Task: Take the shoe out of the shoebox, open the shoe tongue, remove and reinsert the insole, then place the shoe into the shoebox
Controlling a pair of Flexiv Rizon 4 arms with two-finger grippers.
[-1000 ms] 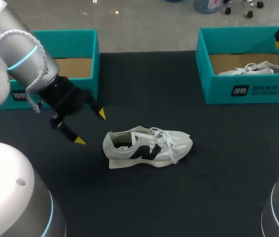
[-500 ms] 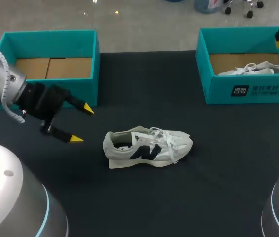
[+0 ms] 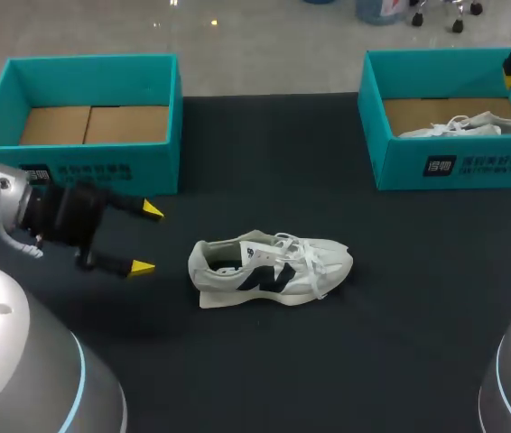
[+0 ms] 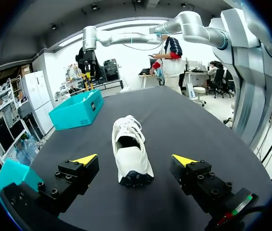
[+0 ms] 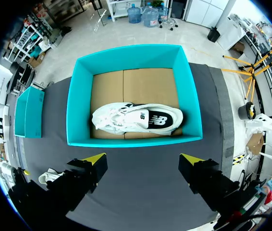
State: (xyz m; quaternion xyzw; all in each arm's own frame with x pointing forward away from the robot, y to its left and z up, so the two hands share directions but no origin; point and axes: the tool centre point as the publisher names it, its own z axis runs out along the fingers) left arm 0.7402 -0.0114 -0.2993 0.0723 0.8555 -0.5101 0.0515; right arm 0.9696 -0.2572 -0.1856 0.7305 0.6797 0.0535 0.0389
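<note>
Wide dark worktop (image 3: pixel 400 307), with two teal boxes at its far side, well apart. The left shoebox (image 3: pixel 102 171) shows a cardboard floor. The right shoebox (image 3: pixel 445 167) holds a second shoe (image 5: pixel 136 119) standing on its sole, long axis along the box, toe toward the worktop's middle. Out in the open near the centre, the shoe (image 3: pixel 269 269) stands upright on its sole. Its long axis runs across the worktop, toe to the robot's right, heel to its left. There's open worktop on every side of it, and both boxes are well apart from it. The left end effector (image 3: pixel 146 239) hangs near the heel and in line with it, not touching, fingers spread wide and gripping nothing. The right end effector (image 5: pixel 143 158) hovers above the right shoebox, fingers apart too.
</note>
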